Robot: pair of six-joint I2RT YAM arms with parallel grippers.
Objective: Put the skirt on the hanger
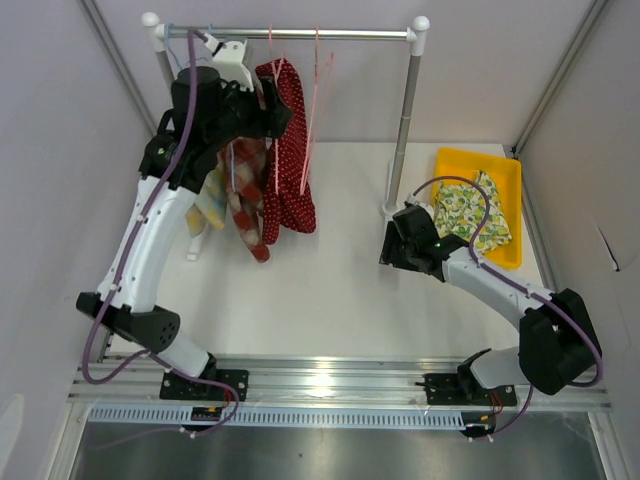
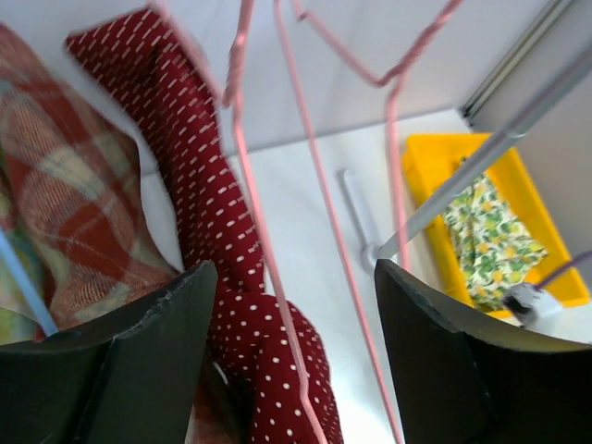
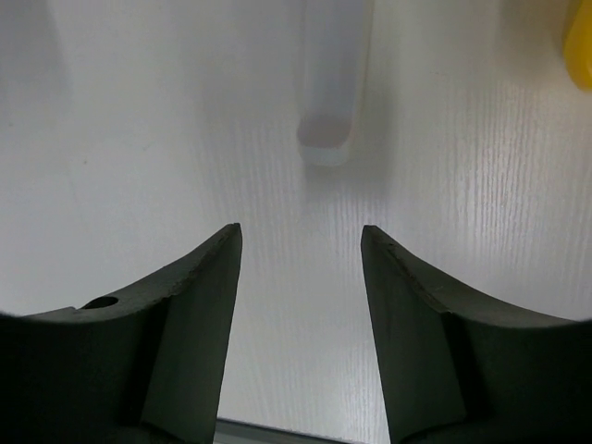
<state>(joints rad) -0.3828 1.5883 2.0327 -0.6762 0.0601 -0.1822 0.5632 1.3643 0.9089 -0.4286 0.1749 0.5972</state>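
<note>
A red skirt with white dots [image 1: 290, 175] hangs from a pink wire hanger [image 1: 310, 110] on the rack's rail [image 1: 330, 33]. My left gripper [image 1: 272, 112] is raised beside the top of the skirt, jaws open. In the left wrist view the skirt [image 2: 213, 213] and one hanger wire [image 2: 250, 185] pass between the open jaws of the left gripper [image 2: 296, 268], which grip nothing. A second pink wire [image 2: 393, 120] hangs just right of them. My right gripper [image 1: 390, 245] is low over the table, open and empty [image 3: 301, 231].
A plaid garment [image 1: 245, 200] hangs left of the skirt, also in the left wrist view [image 2: 65, 203]. The rack's right post [image 1: 405, 120] and foot [image 3: 326, 139] stand just ahead of my right gripper. A yellow tray [image 1: 448, 165] at the back right holds a lemon-print cloth [image 1: 470, 210].
</note>
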